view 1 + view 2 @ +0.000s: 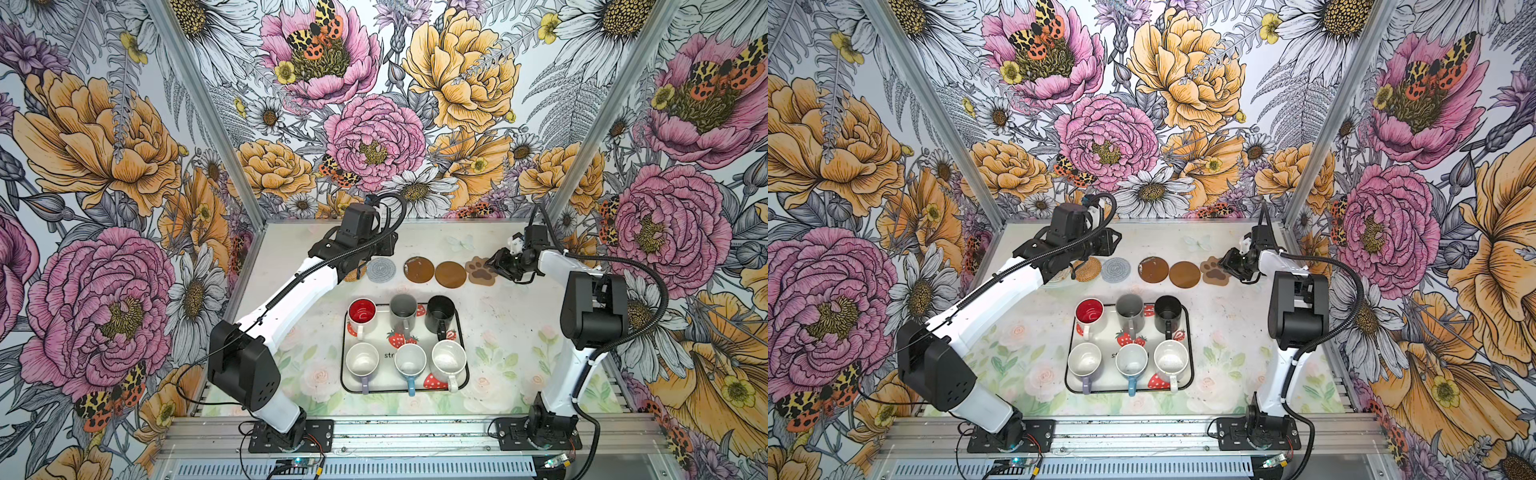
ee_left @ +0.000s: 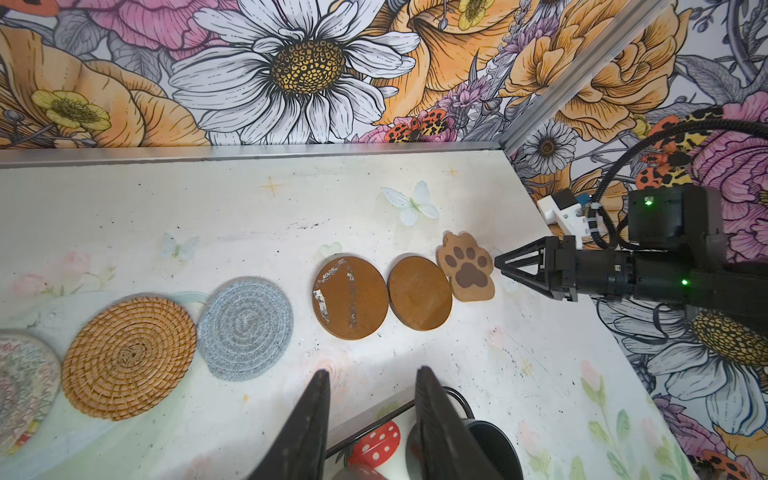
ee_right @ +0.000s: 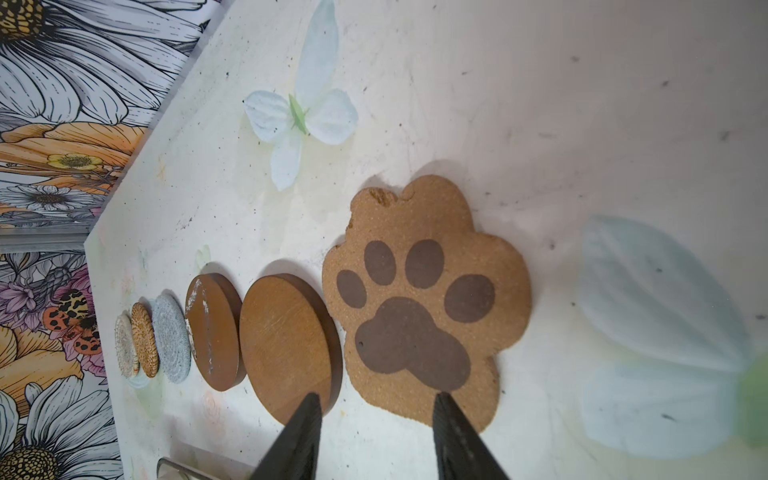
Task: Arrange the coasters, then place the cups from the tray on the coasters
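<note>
We take this for a robotics lab cell rather than a home. Flower-printed wall panels stand in bare aluminium framing on three sides of a scuffed bench. At six o'clock, a white left arm and right arm are bolted by black plates to a slotted aluminium rail, with loose wires and a small lit circuit board just beneath. Ribbed cable conduit runs along each arm. The tray of cups at the bench's centre looks homely, yet everything around it is test rig.
</note>
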Action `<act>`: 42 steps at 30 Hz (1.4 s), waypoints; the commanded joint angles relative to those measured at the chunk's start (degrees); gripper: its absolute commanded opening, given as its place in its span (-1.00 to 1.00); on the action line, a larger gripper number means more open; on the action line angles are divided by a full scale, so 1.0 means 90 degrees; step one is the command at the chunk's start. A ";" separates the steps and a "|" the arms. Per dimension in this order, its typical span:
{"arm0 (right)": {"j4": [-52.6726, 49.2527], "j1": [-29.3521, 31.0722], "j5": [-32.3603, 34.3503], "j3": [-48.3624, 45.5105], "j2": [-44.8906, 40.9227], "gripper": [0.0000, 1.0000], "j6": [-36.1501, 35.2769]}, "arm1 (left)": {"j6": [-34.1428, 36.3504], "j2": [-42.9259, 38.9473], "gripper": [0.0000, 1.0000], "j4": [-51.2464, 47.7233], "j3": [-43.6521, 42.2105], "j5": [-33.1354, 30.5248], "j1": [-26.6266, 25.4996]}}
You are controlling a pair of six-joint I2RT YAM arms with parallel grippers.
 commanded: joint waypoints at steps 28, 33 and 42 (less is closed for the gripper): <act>-0.0031 -0.0318 0.0502 0.0514 0.0932 -0.03 0.0039 | -0.0166 -0.0077 -0.30 0.0283 -0.0435 -0.0933 -0.0388; -0.0039 -0.0324 0.0334 0.0700 0.1127 -0.04 0.0107 | -0.0185 -0.0096 -0.30 0.0283 -0.0435 -0.0943 -0.0388; -0.0039 -0.0323 0.0181 0.0928 0.1328 -0.05 0.0140 | -0.0223 -0.0110 -0.30 0.0293 -0.0493 -0.1020 -0.0402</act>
